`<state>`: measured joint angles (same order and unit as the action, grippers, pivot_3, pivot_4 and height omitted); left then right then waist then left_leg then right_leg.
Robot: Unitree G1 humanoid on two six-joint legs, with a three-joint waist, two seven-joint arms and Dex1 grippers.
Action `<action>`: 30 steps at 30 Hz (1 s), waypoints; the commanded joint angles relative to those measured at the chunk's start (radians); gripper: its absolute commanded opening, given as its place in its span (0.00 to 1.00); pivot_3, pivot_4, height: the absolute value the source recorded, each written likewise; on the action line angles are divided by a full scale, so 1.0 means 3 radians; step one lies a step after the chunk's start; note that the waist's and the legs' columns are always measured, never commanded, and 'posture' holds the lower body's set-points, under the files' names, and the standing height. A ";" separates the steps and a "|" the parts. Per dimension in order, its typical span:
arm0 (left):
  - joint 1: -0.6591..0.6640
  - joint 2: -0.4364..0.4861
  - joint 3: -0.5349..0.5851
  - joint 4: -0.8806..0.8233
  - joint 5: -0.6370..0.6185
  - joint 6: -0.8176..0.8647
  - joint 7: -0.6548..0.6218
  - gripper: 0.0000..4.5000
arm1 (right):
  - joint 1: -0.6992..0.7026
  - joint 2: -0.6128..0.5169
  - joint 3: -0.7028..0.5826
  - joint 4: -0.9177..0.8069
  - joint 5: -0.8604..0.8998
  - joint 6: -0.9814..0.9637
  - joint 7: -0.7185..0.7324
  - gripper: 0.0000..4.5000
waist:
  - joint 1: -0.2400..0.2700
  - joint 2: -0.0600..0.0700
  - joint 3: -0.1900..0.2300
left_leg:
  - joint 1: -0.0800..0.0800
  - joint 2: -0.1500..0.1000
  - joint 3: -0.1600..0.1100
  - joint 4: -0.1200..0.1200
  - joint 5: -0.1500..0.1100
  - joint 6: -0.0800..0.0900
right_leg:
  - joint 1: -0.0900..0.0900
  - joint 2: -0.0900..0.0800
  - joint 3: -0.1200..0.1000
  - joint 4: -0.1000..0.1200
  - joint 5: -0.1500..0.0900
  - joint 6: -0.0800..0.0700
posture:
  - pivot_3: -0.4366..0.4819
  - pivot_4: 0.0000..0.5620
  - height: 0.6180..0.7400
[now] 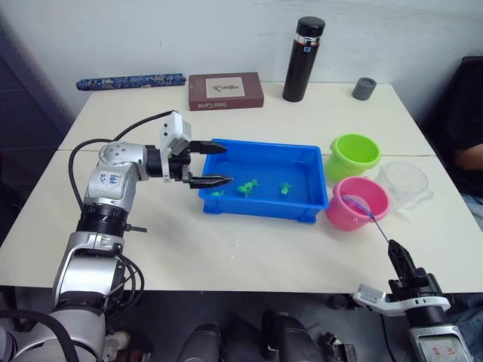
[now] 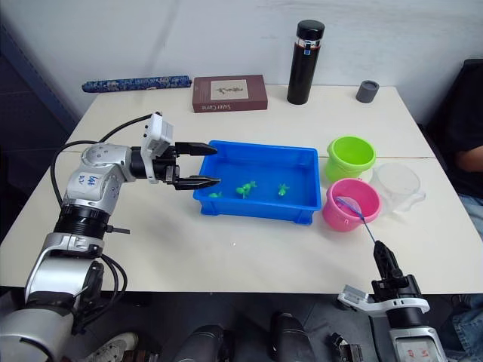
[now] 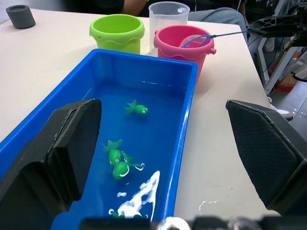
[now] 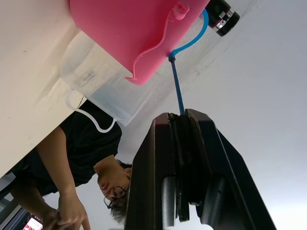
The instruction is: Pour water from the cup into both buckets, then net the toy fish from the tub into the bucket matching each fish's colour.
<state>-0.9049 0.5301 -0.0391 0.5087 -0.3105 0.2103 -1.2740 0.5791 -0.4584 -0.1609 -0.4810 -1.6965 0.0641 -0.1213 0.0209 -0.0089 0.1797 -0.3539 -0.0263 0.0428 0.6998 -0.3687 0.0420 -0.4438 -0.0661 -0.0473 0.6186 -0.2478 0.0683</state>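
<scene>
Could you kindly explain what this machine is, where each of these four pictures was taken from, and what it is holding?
It is a humanoid robot with two arms, each ending in two black jaws. Two pictures come from a stereo camera on its head, looking down over a white table. The other two come from cameras on its wrists, looking along the jaws.

On the table sits a shallow bright blue plastic tub of water with tiny green toy fish. Beside it stand a lime green pail, a pink pail and a wide clear plastic cup. At the far edge are a tall black flask, a small grey cup, a brown book and a blue patterned roll.

The left gripper is open, its jaws held in the air above the tub's left end. The right gripper is shut on the thin-handled net, whose blue hoop lies over the pink pail. A seated person is at the table's right.
</scene>
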 commanded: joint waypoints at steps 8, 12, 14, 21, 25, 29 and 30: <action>0.0000 0.0060 0.0079 -0.0164 -0.0032 0.0014 0.0007 1.00 | 0.0043 0.0013 -0.0034 -0.0102 0.0092 0.0196 -0.0176 0.00 | 0.0000 0.0000 0.0000 | 0.0000 0.0000 0.0000 0.0000 0.0000 -0.0001 | 0.0000 -0.0001 0.0000 0.0000 0.0000 0.0000 | 0.48 0.27 1.00; 0.0005 0.0055 0.0080 -0.0166 -0.0034 0.0019 0.0009 1.00 | 0.0056 0.0024 -0.0069 -0.0128 0.0141 0.0245 -0.0162 0.00 | 0.0000 0.0000 0.0000 | 0.0000 0.0000 0.0000 0.0000 0.0000 -0.0001 | 0.0000 -0.0001 0.0000 0.0000 0.0000 0.0000 | 0.48 0.27 1.00; 0.0007 0.0050 0.0079 -0.0166 -0.0034 0.0019 0.0010 1.00 | 0.0070 -0.0012 -0.0044 -0.0105 0.0165 0.0221 -0.0115 0.00 | 0.0000 0.0000 0.0000 | 0.0000 0.0000 0.0000 0.0000 0.0001 -0.0001 | 0.0000 -0.0001 0.0000 0.0000 0.0000 0.0000 | 0.48 0.27 1.00; 0.0015 0.0048 0.0079 -0.0167 -0.0035 0.0018 0.0009 1.00 | 0.0112 -0.0110 0.0067 -0.0018 0.0199 0.0173 -0.0091 0.00 | 0.0000 0.0000 0.0000 | 0.0000 0.0000 0.0000 0.0000 0.0001 -0.0001 | 0.0000 0.0000 0.0000 0.0000 0.0000 0.0000 | 0.48 0.27 1.00; 0.0032 0.0051 0.0082 -0.0187 -0.0039 0.0029 0.0019 1.00 | 0.0080 -0.0097 -0.0013 -0.0064 0.0302 0.0244 -0.0224 0.00 | 0.0000 0.0000 0.0000 | 0.0000 0.0000 0.0000 0.0000 0.0001 -0.0001 | 0.0000 0.0000 0.0000 0.0000 0.0000 0.0000 | 0.48 0.27 1.00; 0.0055 0.0055 0.0089 -0.0200 -0.0044 0.0033 0.0027 1.00 | 0.0051 -0.0127 -0.0102 -0.0170 0.0663 0.0136 -0.0306 0.00 | 0.0000 0.0000 0.0000 | 0.0000 0.0000 0.0000 0.0000 0.0001 -0.0002 | 0.0000 -0.0003 0.0000 0.0000 0.0000 0.0000 | 0.48 0.27 1.00; 0.0059 0.0054 0.0090 -0.0201 -0.0047 0.0034 0.0027 1.00 | 0.0051 -0.0140 -0.0112 -0.0190 0.0702 0.0116 -0.0304 0.00 | 0.0000 0.0000 0.0000 | 0.0000 0.0000 0.0000 0.0000 0.0001 -0.0002 | 0.0000 -0.0005 0.0000 0.0000 0.0000 0.0000 | 0.48 0.27 1.00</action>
<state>-0.8878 0.5309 -0.0389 0.4828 -0.3106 0.2197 -1.2681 0.5947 -0.4903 -0.1664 -0.4896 -1.5247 0.1060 -0.1918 0.0210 -0.0090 0.1797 -0.3538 -0.0262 0.0428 0.6998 -0.3684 0.0415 -0.4438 -0.0681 -0.0472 0.6187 -0.2478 0.0683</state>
